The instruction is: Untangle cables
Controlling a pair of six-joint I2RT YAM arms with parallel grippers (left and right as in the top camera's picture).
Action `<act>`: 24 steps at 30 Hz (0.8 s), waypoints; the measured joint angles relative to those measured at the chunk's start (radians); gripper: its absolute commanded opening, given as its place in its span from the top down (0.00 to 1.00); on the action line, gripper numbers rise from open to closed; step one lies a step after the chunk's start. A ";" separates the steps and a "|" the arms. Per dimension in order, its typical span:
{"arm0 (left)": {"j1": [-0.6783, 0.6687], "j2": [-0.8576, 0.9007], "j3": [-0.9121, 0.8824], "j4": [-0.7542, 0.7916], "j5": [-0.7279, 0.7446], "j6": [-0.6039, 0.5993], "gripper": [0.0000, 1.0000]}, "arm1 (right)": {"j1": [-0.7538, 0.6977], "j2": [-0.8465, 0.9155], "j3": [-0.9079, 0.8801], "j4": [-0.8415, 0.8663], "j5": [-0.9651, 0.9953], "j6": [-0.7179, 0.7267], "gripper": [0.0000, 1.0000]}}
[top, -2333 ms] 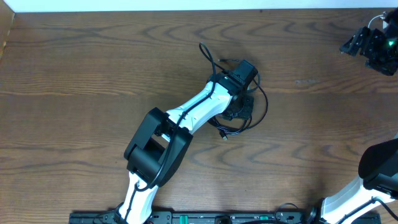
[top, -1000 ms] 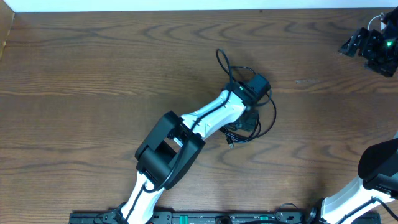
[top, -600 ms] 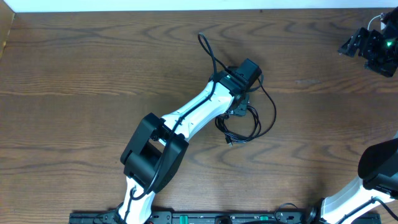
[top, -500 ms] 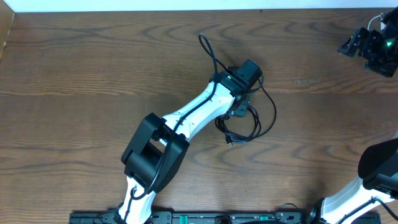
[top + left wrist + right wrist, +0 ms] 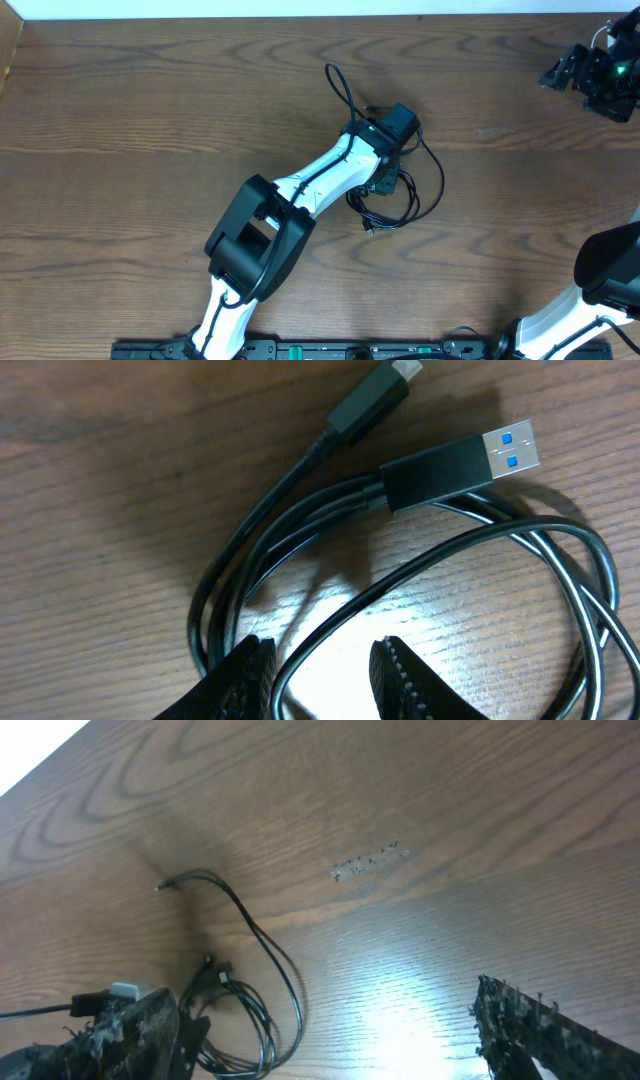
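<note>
- L gripper (image 5: 320,656): jaws partly open, low over the table (image 5: 150,120), straddling one strand of the black cable (image 5: 250,560). Gap looks wider than the strand, so not clamped on it.
- Black cable: lies in a loose coil right under and just beyond the L fingertips, several strands overlapping, roughly mid-table.
- Handling, my read: light, thin, floppy. It will drag and slide on the wood rather than lift clean, and loops prob. snag each other if pulled fast. Not fragile, but the jacket is smooth and could slip through a loose pinch.
- USB-A plug (image 5: 455,460): blue insert, lies on top of the coil, a bit past the fingers. Rigid body, so prob. the best hold: pinch across its flat sides.
- Small plug (image 5: 370,402): just beyond the USB-A plug, on bare wood, also stiff enough to grab.
- Tail (image 5: 340,85): one thin loop runs out from the coil toward the table's far edge, clear of the rest. Easy 2nd grab pt for pulling apart.
- No white cord visible except a short bit at the top of the R gripper.
- R gripper (image 5: 590,72): far R corner, well apart from the coil, jaws wide, nothing in them.
</note>
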 measured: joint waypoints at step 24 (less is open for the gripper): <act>0.000 0.016 -0.021 0.057 0.002 0.080 0.65 | 0.071 0.000 -0.003 -0.020 0.007 -0.008 0.09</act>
